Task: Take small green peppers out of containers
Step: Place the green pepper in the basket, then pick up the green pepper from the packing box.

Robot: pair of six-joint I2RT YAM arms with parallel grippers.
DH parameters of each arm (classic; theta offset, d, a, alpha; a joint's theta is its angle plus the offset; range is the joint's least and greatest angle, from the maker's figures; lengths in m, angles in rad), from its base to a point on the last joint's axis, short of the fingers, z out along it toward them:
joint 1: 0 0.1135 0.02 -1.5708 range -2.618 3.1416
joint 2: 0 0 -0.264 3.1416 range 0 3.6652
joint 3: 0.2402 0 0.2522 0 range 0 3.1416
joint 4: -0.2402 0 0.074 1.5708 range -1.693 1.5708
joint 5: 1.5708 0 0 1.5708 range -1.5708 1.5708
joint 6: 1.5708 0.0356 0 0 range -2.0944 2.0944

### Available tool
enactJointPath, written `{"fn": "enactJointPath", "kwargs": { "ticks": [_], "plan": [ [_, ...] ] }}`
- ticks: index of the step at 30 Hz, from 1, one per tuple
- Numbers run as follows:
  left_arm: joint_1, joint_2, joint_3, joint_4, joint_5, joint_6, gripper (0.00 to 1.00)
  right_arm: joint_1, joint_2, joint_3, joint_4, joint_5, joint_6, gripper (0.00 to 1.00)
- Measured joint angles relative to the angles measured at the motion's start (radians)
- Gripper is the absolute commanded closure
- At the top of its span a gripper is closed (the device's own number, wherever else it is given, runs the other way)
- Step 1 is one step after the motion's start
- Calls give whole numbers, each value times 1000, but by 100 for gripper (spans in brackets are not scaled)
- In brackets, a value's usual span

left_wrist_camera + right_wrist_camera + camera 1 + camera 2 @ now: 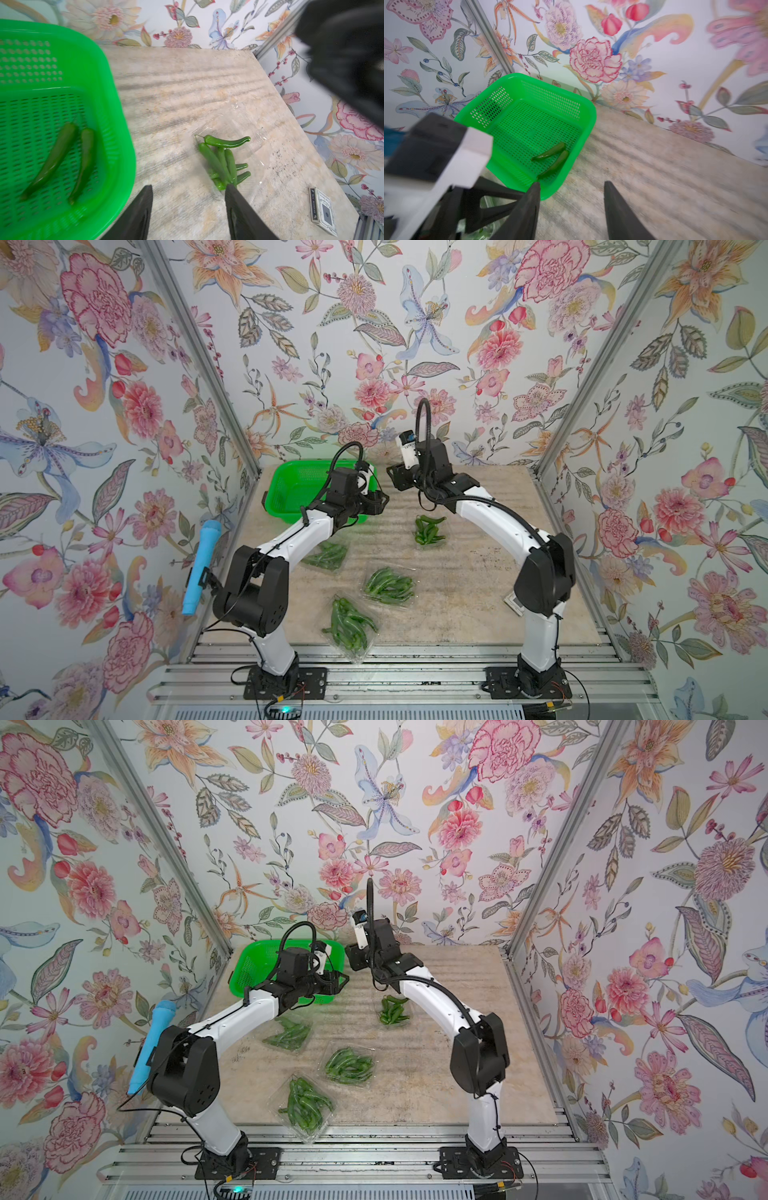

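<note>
While both my grippers hang over the bare table beside the green basket (291,479), I judge that I am between picks. Two peppers (550,154) already lie in that basket, which sits at the upper left of the tabletop in both top views.

My left gripper (189,199) is spread, with nothing between its jaws. My right gripper (571,197) is spread and empty too. The two stand close together just right of the basket, near the frame's centre.

The other small green peppers (221,162) are in the four clear containers. The upper container (430,531) lies right of centre, and its lid seems open, though the plastic is hard to read. The left container (328,556) lies partly under my left forearm. The middle container (388,585) and the front container (347,626) sit lower in the frame.

Next, I think, one gripper should go down to the upper container, close on a single pepper across its body and carry it to the basket. The peppers are glossy and piled, so I expect a low, centred pinch to matter. The light container may also lift with the pepper unless my other gripper steadies it.
</note>
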Motion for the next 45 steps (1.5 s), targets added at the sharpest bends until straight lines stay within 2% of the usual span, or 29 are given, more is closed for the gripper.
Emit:
{"fn": "enactJointPath", "kwargs": {
  "ticks": [3, 7, 10, 14, 22, 27, 37, 45],
  "plan": [
    [-52, 103, 103, -62, -19, 21, 42, -95, -213, -278, 55, 36, 51, 47],
    [-87, 202, 169, -120, -18, 20, 41, -240, -388, -562, 91, 29, 119, 48],
    [-103, 254, 212, -165, -18, 17, 41, -297, -450, -695, 96, 3, 156, 47],
    [-125, 352, 365, -250, -27, 21, 42, -322, -487, -797, 107, -42, 188, 48],
    [-177, 511, 596, -399, -64, 24, 42, -352, -520, -911, 164, -109, 225, 48],
    [-186, 595, 686, -478, -79, 21, 43, -367, -529, -930, 178, -129, 227, 48],
    [-186, 651, 761, -550, -105, -2, 50, -409, -564, -974, 218, -156, 228, 48],
    [-186, 685, 821, -600, -167, -7, 54, -426, -566, -983, 233, -172, 228, 48]
  ]
}}
